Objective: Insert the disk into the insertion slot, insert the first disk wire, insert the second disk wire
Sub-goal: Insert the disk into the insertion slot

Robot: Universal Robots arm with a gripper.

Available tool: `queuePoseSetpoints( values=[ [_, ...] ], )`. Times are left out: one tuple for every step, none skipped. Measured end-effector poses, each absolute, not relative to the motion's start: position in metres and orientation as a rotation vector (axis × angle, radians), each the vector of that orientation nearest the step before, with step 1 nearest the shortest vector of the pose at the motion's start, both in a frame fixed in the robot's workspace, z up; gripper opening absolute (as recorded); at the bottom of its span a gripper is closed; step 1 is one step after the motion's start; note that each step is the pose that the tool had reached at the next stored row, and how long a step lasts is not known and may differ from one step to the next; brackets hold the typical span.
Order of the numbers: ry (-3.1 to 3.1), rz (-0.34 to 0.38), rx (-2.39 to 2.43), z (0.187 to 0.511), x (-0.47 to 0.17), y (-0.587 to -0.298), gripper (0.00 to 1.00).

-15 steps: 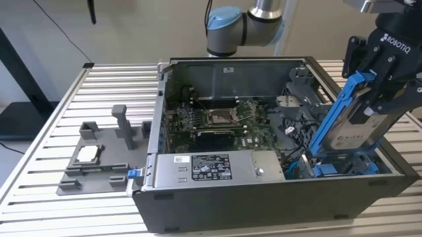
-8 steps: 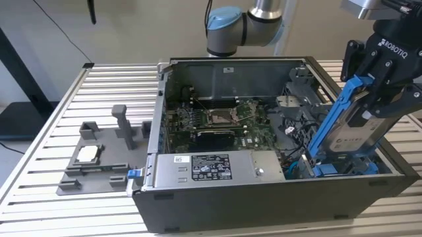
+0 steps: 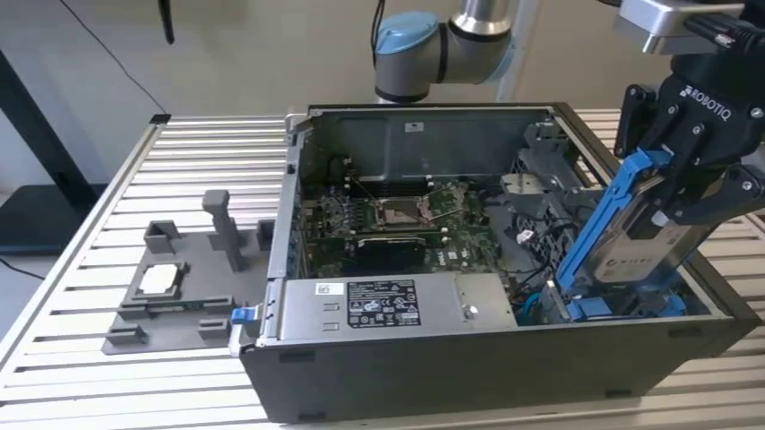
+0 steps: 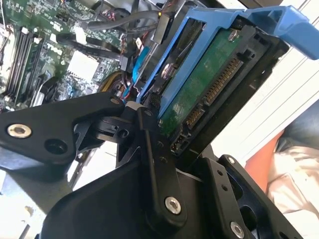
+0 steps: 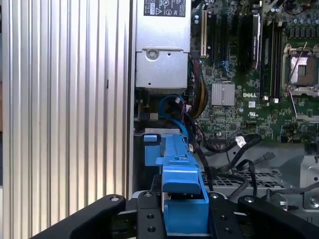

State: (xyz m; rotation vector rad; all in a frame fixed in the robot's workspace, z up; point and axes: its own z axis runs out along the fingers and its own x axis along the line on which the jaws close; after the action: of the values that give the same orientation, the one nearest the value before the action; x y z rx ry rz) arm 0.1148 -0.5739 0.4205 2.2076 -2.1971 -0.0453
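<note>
Exterior view: disk point(image 3: 636, 255) clenched in pincer point(image 3: 693, 202), held tilted, lower end inside computer case point(image 3: 478, 376) near insertion slot point(image 3: 633, 305). Disk not yet seated; both wires judged not yet inserted.

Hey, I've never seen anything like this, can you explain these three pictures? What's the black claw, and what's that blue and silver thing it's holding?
It is a robot arm with a black gripper at its end. The exterior view comes from a camera off the arm; both wrist views come from cameras riding on it. On a slatted metal table stands an open computer case, motherboard showing, beside a grey tray with a small silver chip. The gripper is shut on the disk, a hard drive in a blue carrier, tilted, its lower end down inside the case.
</note>
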Motion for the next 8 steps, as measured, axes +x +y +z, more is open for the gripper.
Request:
queuePoseSetpoints(
  values=[
    [-2.197,-0.045,2.208,0.4193,0.1150,-0.5740,0.33],
    [-2.197,-0.045,2.208,0.4182,0.1155,-0.5740,0.33],
    [-2.197,-0.045,2.208,0.4171,0.1160,-0.5739,0.33],
    [-2.197,-0.045,2.208,0.4161,0.1168,-0.5739,0.33],
    [-2.196,-0.045,2.208,0.4150,0.1174,-0.5739,0.33],
    [-2.196,-0.045,2.209,0.4137,0.1178,-0.5740,0.33],
    [-2.196,-0.045,2.209,0.4119,0.1179,-0.5740,0.33],
    [-2.196,-0.045,2.209,0.4101,0.1179,-0.5740,0.33]
  ],
)
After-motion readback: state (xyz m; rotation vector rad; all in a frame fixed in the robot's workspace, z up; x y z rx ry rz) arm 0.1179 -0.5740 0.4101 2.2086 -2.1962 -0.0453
